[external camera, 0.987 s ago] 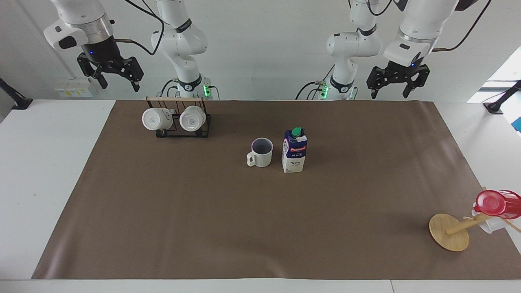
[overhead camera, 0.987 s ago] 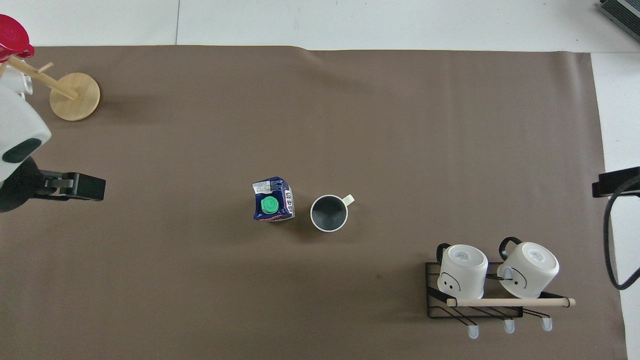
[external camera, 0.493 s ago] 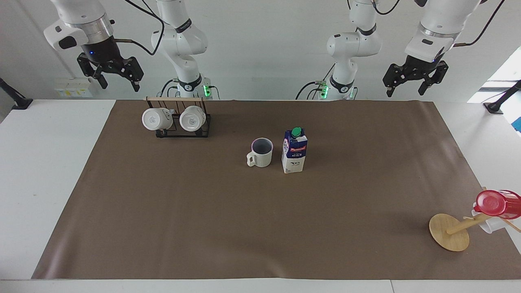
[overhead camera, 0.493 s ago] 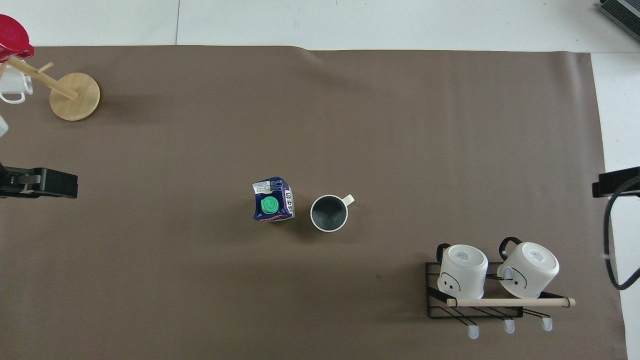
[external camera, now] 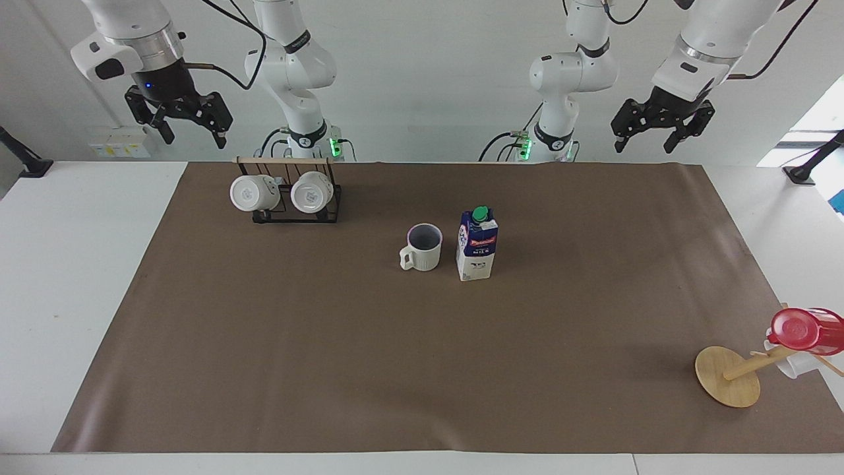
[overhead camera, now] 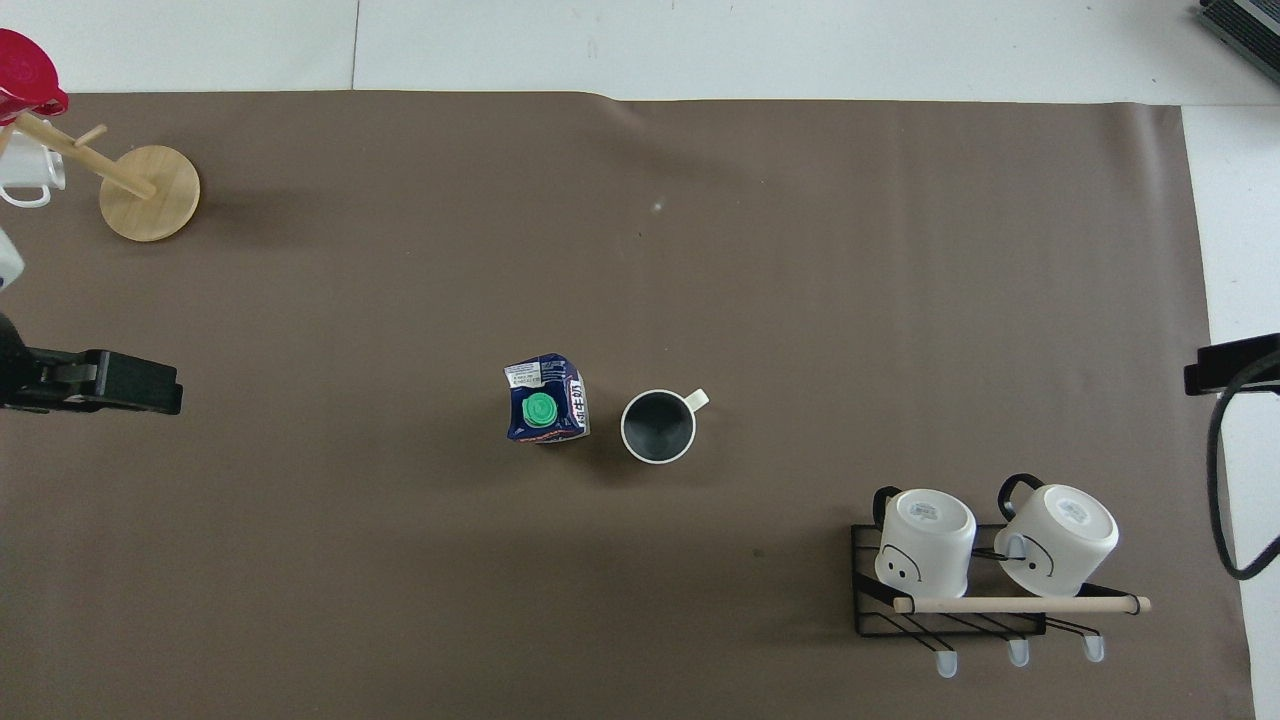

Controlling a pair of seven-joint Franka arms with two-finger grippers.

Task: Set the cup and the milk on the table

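The cream-white cup (external camera: pixel 422 247) (overhead camera: pixel 658 426) stands upright on the brown mat of the table (external camera: pixel 330 343), near its middle. Its handle points toward the right arm's end. Beside it, toward the left arm's end, the milk (external camera: pixel 477 245) (overhead camera: pixel 545 398) stands upright with its green cap on top. My left gripper (external camera: pixel 645 145) hangs open and empty in the air above the mat near the left arm's end. High over the mat near its own end, my right gripper (external camera: pixel 194 140) also waits open and empty. Neither gripper touches anything.
A black wire rack (external camera: pixel 297 211) with a wooden bar holds two white mugs (external camera: pixel 283 193) close to the right arm's base. A wooden mug tree (external camera: pixel 728 376) carrying a red cup (external camera: pixel 801 328) stands at the mat's corner at the left arm's end, farthest from the robots.
The left gripper has risen and swung toward its own end of the table, then eased back a little. Cup, milk and right arm have not moved.
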